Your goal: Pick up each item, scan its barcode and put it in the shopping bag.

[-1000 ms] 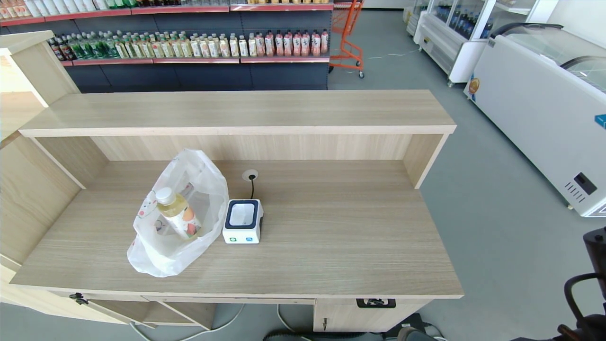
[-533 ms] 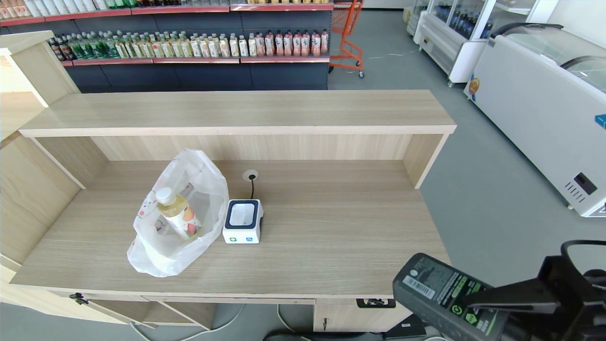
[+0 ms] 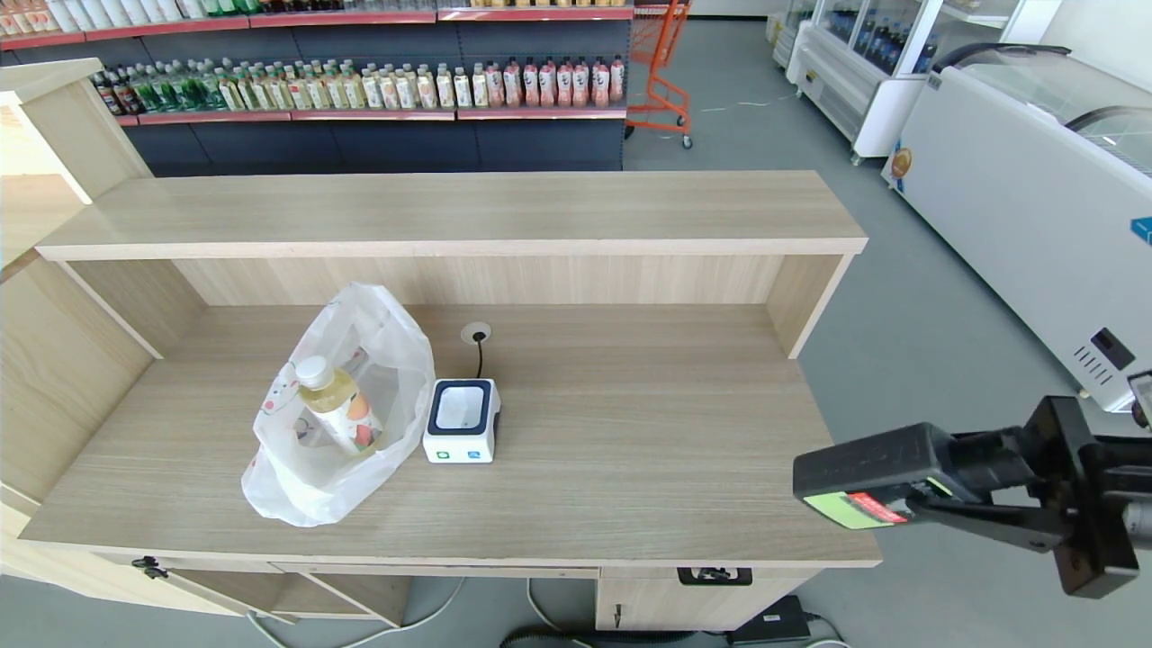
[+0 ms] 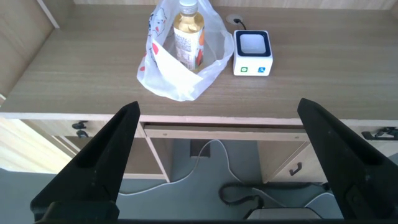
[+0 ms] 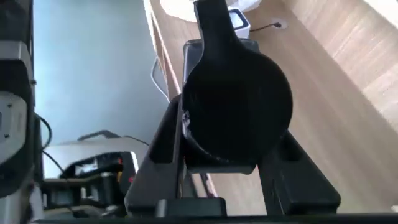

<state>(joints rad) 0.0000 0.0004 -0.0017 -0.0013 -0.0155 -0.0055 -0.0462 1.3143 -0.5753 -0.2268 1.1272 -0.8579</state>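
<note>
At lower right of the head view, a black pump bottle is held clamped in the right gripper (image 3: pixel 936 490), just off the counter (image 3: pixel 630 504) corner. It is judged rather heavy and fairly stiff, and best gripped across its broad faces. Print on its green-and-red label cannot be read. The left gripper (image 4: pixel 219 124) is spread wide and empty.

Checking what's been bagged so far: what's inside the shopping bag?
One drink bottle with a white cap leans inside the shopping bag. Its folds hide whether anything lies underneath.
</note>
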